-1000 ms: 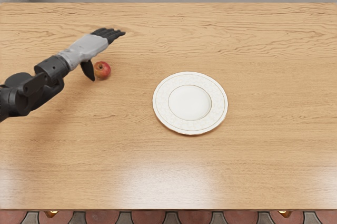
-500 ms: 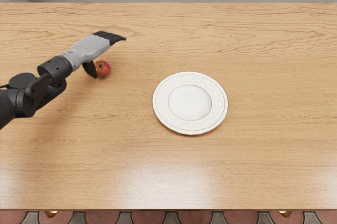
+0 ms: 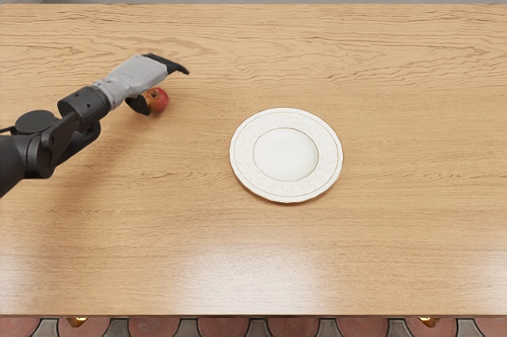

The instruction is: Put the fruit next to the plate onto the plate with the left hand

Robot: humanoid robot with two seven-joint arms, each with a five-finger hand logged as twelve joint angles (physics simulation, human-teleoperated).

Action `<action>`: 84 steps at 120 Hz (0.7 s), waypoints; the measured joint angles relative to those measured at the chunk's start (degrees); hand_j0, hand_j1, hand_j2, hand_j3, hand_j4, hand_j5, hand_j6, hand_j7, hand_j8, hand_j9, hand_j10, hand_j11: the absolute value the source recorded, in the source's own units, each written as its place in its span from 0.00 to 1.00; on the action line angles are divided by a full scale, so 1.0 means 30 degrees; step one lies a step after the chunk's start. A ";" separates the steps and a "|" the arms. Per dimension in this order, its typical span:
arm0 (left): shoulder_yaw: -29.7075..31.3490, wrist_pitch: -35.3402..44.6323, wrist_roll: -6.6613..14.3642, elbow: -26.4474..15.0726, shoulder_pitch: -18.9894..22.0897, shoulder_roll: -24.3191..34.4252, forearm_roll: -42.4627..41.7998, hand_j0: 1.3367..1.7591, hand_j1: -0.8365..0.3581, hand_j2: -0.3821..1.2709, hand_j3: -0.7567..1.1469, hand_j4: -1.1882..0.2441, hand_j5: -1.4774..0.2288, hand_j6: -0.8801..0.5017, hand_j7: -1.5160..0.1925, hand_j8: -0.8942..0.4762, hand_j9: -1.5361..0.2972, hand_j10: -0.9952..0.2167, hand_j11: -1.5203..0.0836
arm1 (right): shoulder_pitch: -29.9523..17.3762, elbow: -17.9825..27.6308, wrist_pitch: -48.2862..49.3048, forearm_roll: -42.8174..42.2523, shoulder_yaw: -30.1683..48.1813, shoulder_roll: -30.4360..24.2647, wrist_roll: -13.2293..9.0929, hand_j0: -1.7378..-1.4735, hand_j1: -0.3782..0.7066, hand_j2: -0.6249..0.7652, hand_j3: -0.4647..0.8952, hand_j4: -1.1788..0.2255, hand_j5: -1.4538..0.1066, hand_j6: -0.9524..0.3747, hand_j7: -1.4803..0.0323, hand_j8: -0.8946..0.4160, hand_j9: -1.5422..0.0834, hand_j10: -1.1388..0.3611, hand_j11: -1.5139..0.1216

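A small red apple [image 3: 158, 99] lies on the wooden table, well to the left of the white plate [image 3: 326, 166]. My left hand [image 3: 154, 83] reaches in from the left edge and hovers over the apple. Its dark fingers [image 3: 171, 64] stretch out flat above the fruit and its thumb [image 3: 139, 107] hangs down on the apple's left side. The hand is open and the apple still rests on the table. The plate has nothing on it. My right arm is out of view.
The table's far edge meets a grey wall at the top. Its front edge runs along the bottom of the view, with tiled floor below.
My left hand has rolled flatter and settled lower over the apple, with the thumb closing in on its left side. The apple has moved slightly back and to the right.
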 joint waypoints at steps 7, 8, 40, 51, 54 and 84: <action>0.0085 0.0000 0.0000 0.0002 0.0000 0.0000 0.0005 0.76 0.70 0.28 0.40 0.62 0.63 0.42 0.66 0.43 0.62 0.57 0.70 | 0.0002 0.0000 -0.0001 0.0000 0.0000 0.0000 0.0000 0.30 0.03 0.45 0.34 0.84 0.93 0.72 0.98 0.69 0.95 0.76 0.93; 0.0095 0.0000 0.0001 0.0002 0.0000 0.0000 0.0005 0.76 0.70 0.28 0.40 0.62 0.63 0.41 0.65 0.43 0.62 0.57 0.70 | 0.0002 0.0000 -0.0002 0.0000 0.0000 0.0000 0.0000 0.30 0.03 0.45 0.34 0.84 0.93 0.72 0.98 0.69 0.95 0.76 0.93; 0.0548 -0.0015 0.0002 -0.0003 0.0000 0.0000 0.0044 0.76 0.63 0.30 0.40 0.57 0.58 0.37 0.60 0.38 0.57 0.51 0.65 | 0.0003 0.0000 -0.0003 0.0000 0.0000 0.0000 0.0000 0.30 0.03 0.45 0.34 0.84 0.93 0.72 0.98 0.69 0.95 0.76 0.93; 0.0846 -0.0021 0.0004 -0.0002 0.0000 0.0000 0.0036 0.76 0.61 0.30 0.40 0.56 0.56 0.35 0.59 0.37 0.56 0.50 0.63 | 0.0004 0.0000 -0.0003 0.0000 0.0000 0.0000 0.0000 0.30 0.03 0.45 0.34 0.84 0.93 0.72 0.98 0.69 0.95 0.76 0.93; 0.0942 -0.0022 0.0005 -0.0005 0.0000 0.0000 0.0036 0.76 0.60 0.30 0.40 0.55 0.56 0.35 0.58 0.36 0.55 0.49 0.62 | 0.0004 0.0000 -0.0003 0.0000 0.0000 0.0000 0.0000 0.30 0.03 0.45 0.34 0.84 0.93 0.72 0.98 0.69 0.95 0.76 0.93; 0.1505 -0.0026 0.0008 -0.0004 0.0000 0.0019 0.0039 0.76 0.55 0.30 0.40 0.52 0.51 0.31 0.54 0.33 0.51 0.45 0.58 | 0.0004 0.0000 -0.0003 0.0000 0.0000 0.0000 0.0000 0.30 0.03 0.45 0.34 0.84 0.93 0.72 0.98 0.69 0.95 0.76 0.93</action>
